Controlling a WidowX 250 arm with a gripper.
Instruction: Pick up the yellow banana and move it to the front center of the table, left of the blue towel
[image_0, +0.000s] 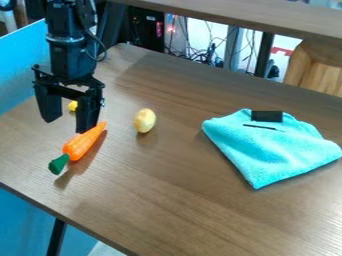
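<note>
A black robot arm (67, 55) comes down from the upper left over a brown wood-grain table (194, 200). Its gripper (66, 126) hangs above the table's left part, fingers pointing down and spread wide apart, with nothing held between them.

Nearest to it is an orange carrot (83, 142) with a green end (58, 164). The carrot lies at a slant: its narrow orange tip points to the upper right, its green end to the lower left, toward the table's near edge. One fingertip is right by the carrot's upper part – whether the two touch, I cannot tell. A dark shadow falls beside the carrot.

A small yellow thing (72, 106) shows behind the gripper, seen between its fingers and partly hidden. To the right of the carrot, a short way off, is a pale yellow, egg-shaped thing (145, 120).

Well apart from these, on the table's right side, a turquoise cloth (274, 150) lies folded in a rough four-sided shape. A black rectangle (267, 116) and a thin black strip (260, 127) are on its far part.

Beyond the table are tangled cables (200, 54) and a light wooden piece (317, 67).
</note>
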